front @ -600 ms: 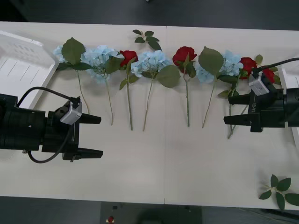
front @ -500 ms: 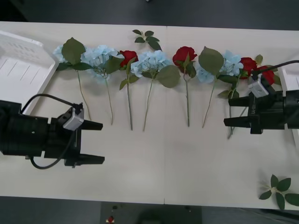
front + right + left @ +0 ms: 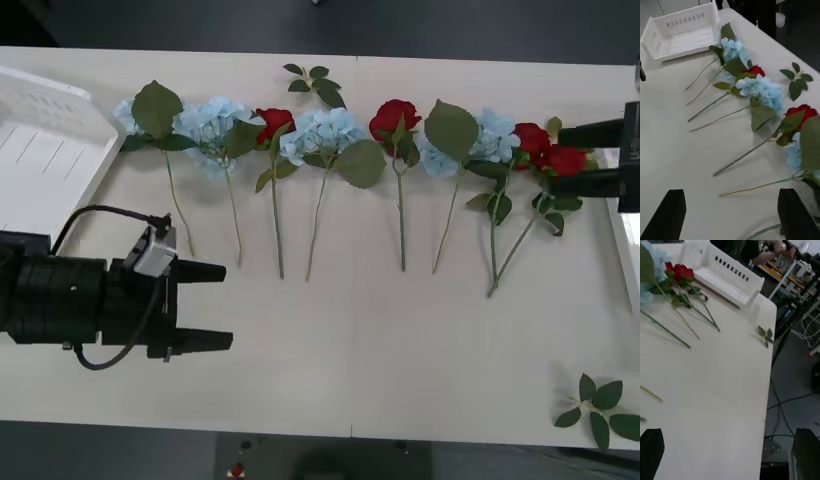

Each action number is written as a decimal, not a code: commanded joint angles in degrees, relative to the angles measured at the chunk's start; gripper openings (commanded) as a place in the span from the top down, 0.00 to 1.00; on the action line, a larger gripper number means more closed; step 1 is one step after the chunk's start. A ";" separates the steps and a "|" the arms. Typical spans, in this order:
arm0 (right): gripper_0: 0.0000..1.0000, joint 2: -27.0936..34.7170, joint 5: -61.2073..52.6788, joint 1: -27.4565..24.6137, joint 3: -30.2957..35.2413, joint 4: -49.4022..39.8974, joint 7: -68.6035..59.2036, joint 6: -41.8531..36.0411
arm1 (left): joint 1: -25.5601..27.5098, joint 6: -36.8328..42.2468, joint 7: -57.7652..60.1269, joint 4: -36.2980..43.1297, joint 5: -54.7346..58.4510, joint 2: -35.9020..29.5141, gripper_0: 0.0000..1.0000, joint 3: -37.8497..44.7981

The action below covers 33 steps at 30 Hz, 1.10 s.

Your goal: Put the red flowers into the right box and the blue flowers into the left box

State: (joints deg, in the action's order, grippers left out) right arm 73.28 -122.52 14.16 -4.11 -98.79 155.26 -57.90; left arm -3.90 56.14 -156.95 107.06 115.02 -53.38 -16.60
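The left gripper (image 3: 212, 306) is hovering with fingers spread, just short of the stem ends of the blue flowers (image 3: 212, 122). The left box (image 3: 40, 150) is lying behind it. The right gripper (image 3: 597, 158) is holding spread fingers beside two red flowers (image 3: 548, 150), well above the right box (image 3: 628, 240).

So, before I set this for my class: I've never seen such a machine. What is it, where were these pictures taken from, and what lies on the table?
It's a two-armed robot at a white table. One camera looks down from above; each wrist carries another. The left gripper hovers open over bare tabletop near the left box. The right gripper is open beside a red rose at the row's right end, by the right box. Red flowers and blue flowers lie in a row. Nothing is held.
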 commanded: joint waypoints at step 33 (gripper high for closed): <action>0.26 -3.06 47.46 38.31 -40.54 31.91 -95.94 -0.28 | -27.57 -33.55 5.08 -20.40 2.31 -9.81 0.00 -22.25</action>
State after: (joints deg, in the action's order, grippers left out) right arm 70.09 -75.37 52.36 -46.84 -67.90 58.75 -58.33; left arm -31.87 22.98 -156.93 87.45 116.93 -62.62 -41.55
